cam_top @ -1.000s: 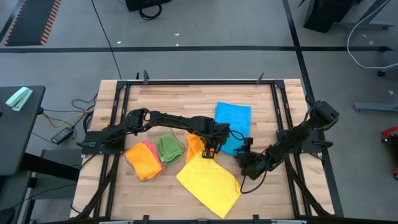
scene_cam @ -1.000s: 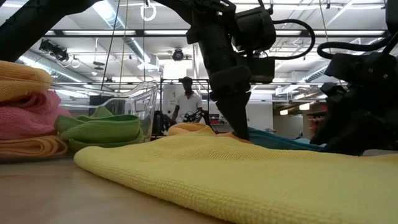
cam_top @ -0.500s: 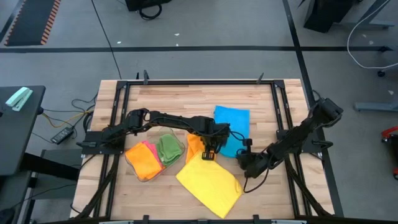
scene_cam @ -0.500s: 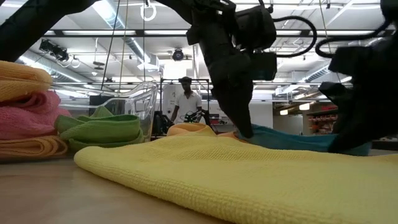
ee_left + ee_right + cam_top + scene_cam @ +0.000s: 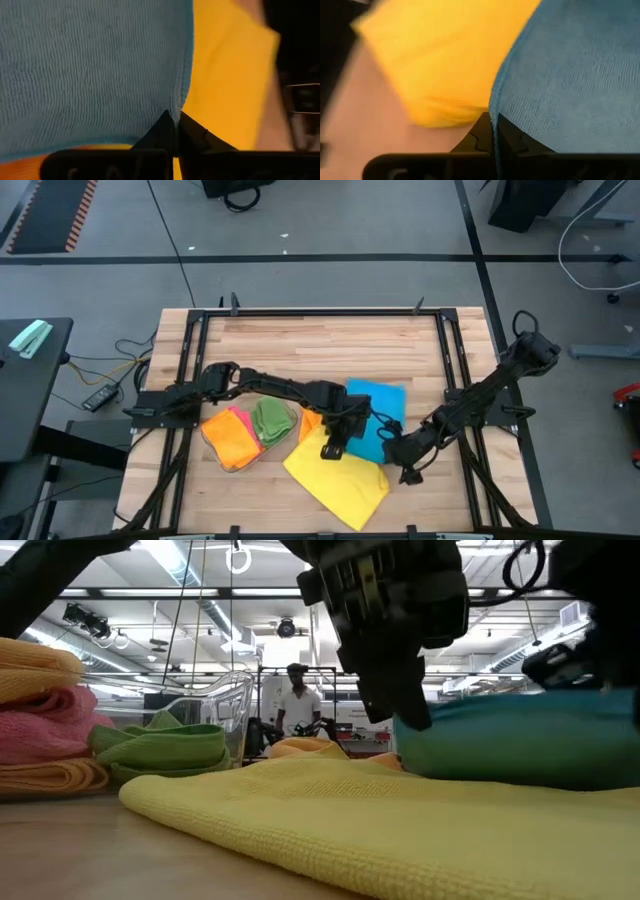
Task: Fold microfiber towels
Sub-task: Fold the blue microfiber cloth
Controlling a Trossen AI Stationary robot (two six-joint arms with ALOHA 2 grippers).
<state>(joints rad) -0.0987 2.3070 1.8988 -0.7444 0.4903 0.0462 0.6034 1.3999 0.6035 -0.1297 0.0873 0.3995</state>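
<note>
Blue towel: I see it in the centre-right of the high view, its near edge lifted over the yellow towel; the rest lies toward the upper part of the frame, on the wooden table.
Left gripper: closed on the blue towel's edge, at the left end of that edge; in the left wrist view the hem goes between my two fingertips.
Right gripper: also pinched shut on the same edge, at its right end.
Key relation: the held edge runs left to right between both grippers, and the free cloth lies beyond them, so I judge the fold must carry this edge away from me.
Sorted towels: orange and green lie at the left, in a clear tray.
Hidden: the far edge of the blue towel is not visible in the low view; the left arm covers one small orange cloth partly.
</note>
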